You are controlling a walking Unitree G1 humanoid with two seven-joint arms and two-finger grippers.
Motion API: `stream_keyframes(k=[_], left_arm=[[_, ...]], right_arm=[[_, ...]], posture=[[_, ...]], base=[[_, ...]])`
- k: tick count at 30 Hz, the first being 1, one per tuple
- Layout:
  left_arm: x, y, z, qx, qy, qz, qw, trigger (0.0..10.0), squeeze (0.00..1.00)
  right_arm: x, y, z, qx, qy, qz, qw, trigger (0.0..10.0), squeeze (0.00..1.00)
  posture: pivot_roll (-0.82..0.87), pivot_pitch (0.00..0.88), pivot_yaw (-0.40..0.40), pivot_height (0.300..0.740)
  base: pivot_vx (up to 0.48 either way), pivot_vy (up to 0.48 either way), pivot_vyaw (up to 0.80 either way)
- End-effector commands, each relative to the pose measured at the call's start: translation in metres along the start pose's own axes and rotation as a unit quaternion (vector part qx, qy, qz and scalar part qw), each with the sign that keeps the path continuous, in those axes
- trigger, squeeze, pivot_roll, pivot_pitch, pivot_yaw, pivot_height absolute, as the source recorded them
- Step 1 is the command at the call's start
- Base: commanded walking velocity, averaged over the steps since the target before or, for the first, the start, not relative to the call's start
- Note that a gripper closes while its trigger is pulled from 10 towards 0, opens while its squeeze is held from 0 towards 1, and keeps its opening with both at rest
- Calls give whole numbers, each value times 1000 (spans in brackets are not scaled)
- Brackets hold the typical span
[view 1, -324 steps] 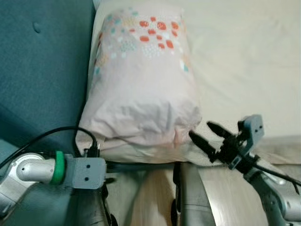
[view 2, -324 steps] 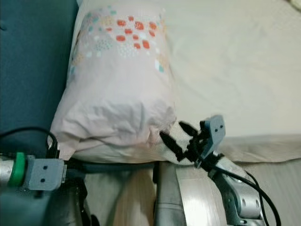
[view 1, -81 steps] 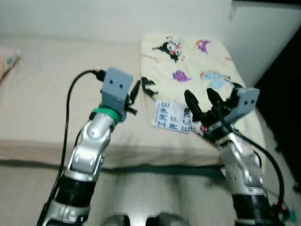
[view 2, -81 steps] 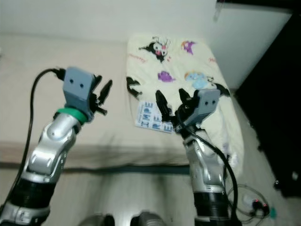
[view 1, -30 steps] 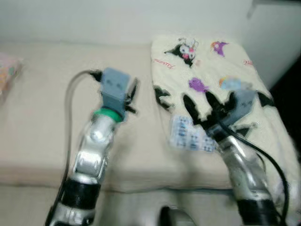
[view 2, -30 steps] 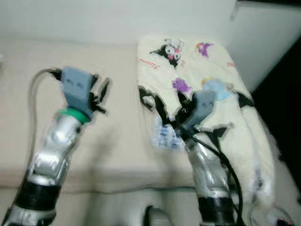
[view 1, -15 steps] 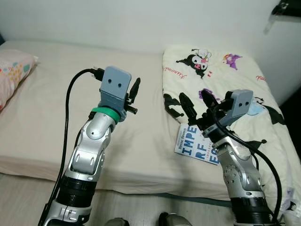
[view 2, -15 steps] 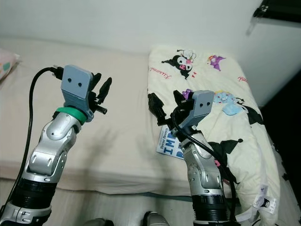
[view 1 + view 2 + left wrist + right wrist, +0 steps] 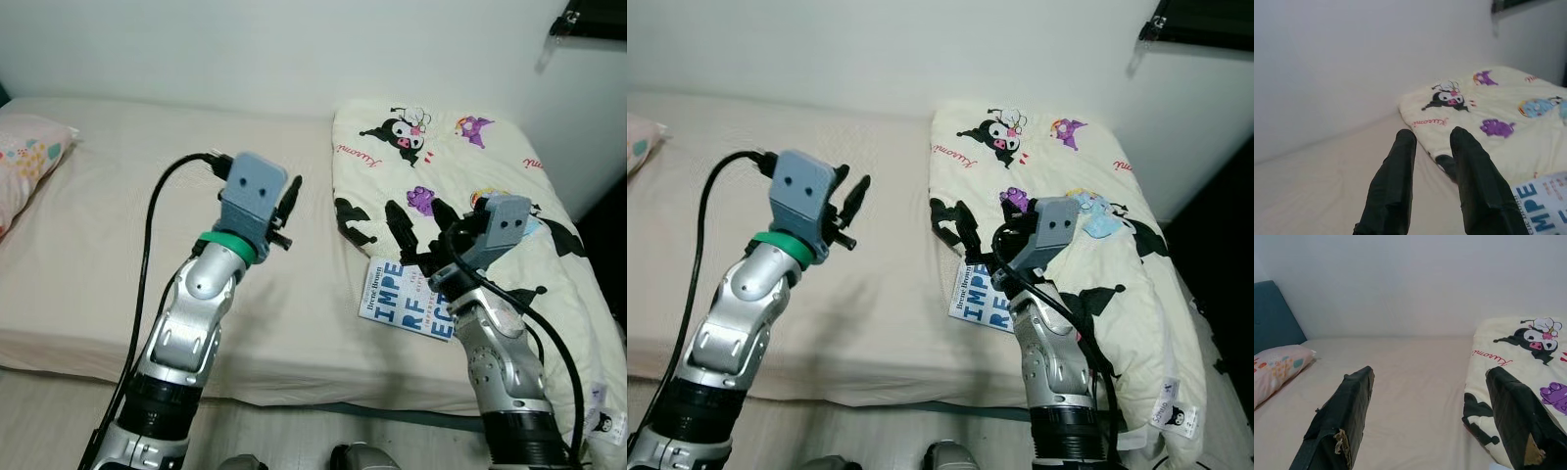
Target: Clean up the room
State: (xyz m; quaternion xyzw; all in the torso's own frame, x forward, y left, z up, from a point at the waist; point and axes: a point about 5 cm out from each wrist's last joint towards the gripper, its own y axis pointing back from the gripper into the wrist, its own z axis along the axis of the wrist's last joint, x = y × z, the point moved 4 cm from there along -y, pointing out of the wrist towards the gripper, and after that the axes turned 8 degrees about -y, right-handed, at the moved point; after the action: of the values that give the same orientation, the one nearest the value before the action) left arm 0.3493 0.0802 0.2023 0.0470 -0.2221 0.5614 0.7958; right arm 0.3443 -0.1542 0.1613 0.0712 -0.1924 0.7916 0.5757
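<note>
Since the frame half a second earlier, the left pincer has shifted slightly toward the blanket; the right pincer barely moved. One book lies just below the right pincer, whose fingers are spread wide. The left pincer is narrowly parted, holding nothing. One pillow lies far left on the bed; possibly more out of frame.

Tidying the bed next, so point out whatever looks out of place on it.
A book lies on the bed, on top of the edge of the cartoon-print blanket, which is bunched over one side and hangs off the edge. The right end effector, open, hovers above the book. The pillow sits at the headboard end.
</note>
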Motion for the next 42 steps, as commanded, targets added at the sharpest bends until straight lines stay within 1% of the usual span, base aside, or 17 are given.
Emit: stream_keyframes(k=[1, 10, 15, 17, 23, 24, 25, 27, 28, 31, 32, 34, 36, 39, 40, 41, 42], left_arm=[[-5, 2, -6, 8, -4, -11, 1000, 10000, 0], [-5, 2, -7, 9, -6, -13, 1000, 10000, 0], [-6, 3, -9, 11, -8, -16, 1000, 10000, 0], [-6, 3, -9, 11, -8, -16, 1000, 10000, 0], [-6, 3, -9, 12, -10, -17, 1000, 10000, 0], [-7, 3, -9, 12, -10, -18, 1000, 10000, 0], [-7, 3, -9, 12, -10, -18, 1000, 10000, 0], [-8, 5, -9, 14, -10, -22, 1000, 10000, 0], [-8, 5, -9, 14, -10, -22, 1000, 10000, 0], [-11, 7, -11, 17, -10, -28, 999, 10000, 0], [-11, 7, -11, 17, -10, -28, 999, 10000, 0], [-13, 7, -11, 19, -10, -30, 999, 10000, 0], [-14, 7, -12, 20, -10, -31, 999, 10000, 0], [-17, 6, -10, 19, -9, -35, 999, 10000, 0], [-17, 6, -10, 19, -9, -35, 999, 10000, 0], [-19, 7, -9, 19, -9, -38, 999, 10000, 0], [-19, 7, -9, 19, -9, -39, 999, 10000, 0]], right_arm=[[-8, 5, -8, 11, -1, -15, 1000, 10000, 0], [-21, 9, -16, 21, -11, -42, 999, 10000, 0], [-25, 12, -20, 26, -15, -53, 998, 10000, 0], [-25, 12, -20, 26, -15, -53, 998, 10000, 0], [-31, 14, -25, 28, -38, -69, 996, 10000, 0], [-35, 15, -27, 27, -53, -79, 995, 10000, 0], [-35, 15, -27, 27, -53, -79, 995, 10000, 0], [-43, 17, -32, 26, -93, -101, 990, 10000, 0], [-43, 17, -32, 26, -93, -101, 990, 10000, 0], [-48, 16, -39, 29, -140, -115, 983, 10000, 0], [-48, 16, -39, 29, -140, -115, 983, 10000, 0], [-51, 13, -42, 27, -171, -123, 977, 10000, 0], [-53, 12, -43, 26, -182, -128, 975, 10000, 0], [-65, 14, -47, 10, -234, -161, 959, 10000, 0], [-65, 14, -47, 10, -234, -161, 959, 10000, 0], [-72, 15, -51, -2, -278, -177, 944, 10000, 0], [-73, 15, -52, -4, -287, -180, 941, 10000, 0]], posture=[[-60, 0, 40, 665], [-60, 0, 43, 635], [-60, 0, 45, 615], [-60, 0, 45, 615], [-56, 0, 50, 595], [-53, 7, 54, 590], [-53, 7, 54, 590], [-48, 25, 62, 580], [-48, 25, 62, 580], [-41, 39, 64, 566], [-41, 39, 64, 566], [-37, 53, 64, 556], [-37, 53, 64, 551], [-28, 78, 69, 538], [-28, 78, 69, 538], [-22, 92, 71, 538], [-22, 92, 71, 538]], base=[[0, 0, 0], [0, 0, 0], [0, 0, 0], [0, 0, 0], [0, 0, 0], [0, 0, 0], [0, 0, 0], [0, 0, 0], [0, 0, 0], [0, 0, 0], [0, 0, 0], [0, 0, 0], [0, 0, 0], [0, 0, 0], [0, 0, 0], [0, 0, -400], [0, 0, -400]])
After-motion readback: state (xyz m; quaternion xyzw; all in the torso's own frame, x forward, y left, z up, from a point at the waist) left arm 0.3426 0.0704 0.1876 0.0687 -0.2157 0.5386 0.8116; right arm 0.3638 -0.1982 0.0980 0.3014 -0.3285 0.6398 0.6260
